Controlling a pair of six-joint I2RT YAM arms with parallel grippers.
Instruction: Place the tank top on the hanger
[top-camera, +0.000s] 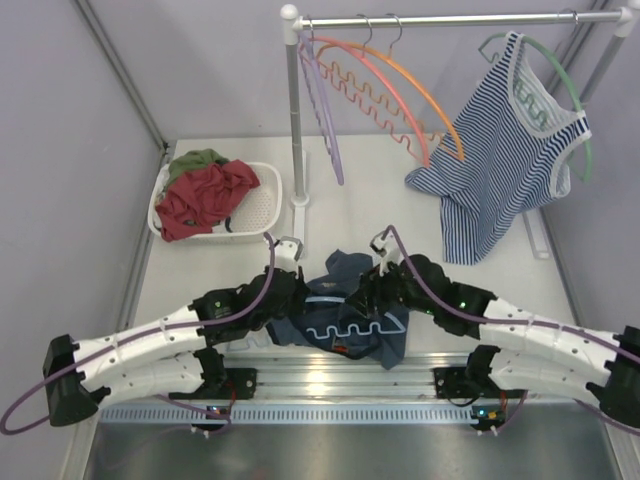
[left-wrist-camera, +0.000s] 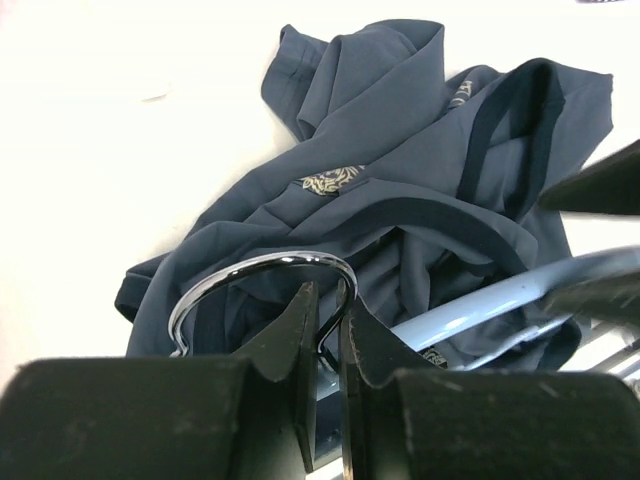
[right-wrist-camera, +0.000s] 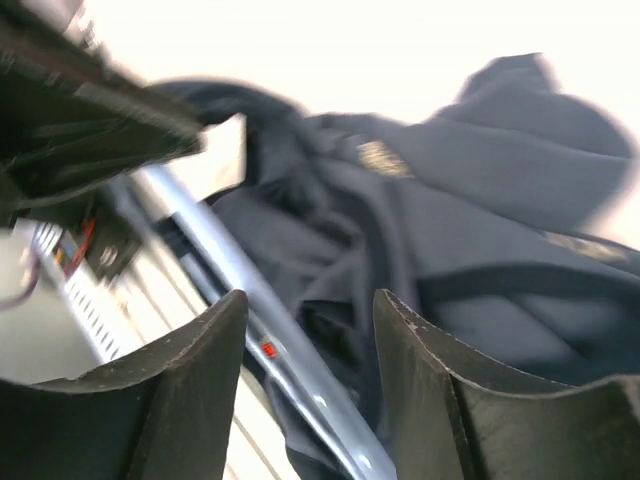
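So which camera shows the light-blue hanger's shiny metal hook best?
The left wrist view: the metal hook is close up, pinched in the left gripper. The top view shows only the hanger's wavy bar and part of its upper bar; the right wrist view is blurred, no hook.

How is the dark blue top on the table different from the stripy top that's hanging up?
The plain dark navy tank top is one colour; the blue-and-white striped tank top has stripes. The navy tank top lies crumpled on the white table; the striped one hangs on a green hanger from the metal rail. Both are sleeveless tops.
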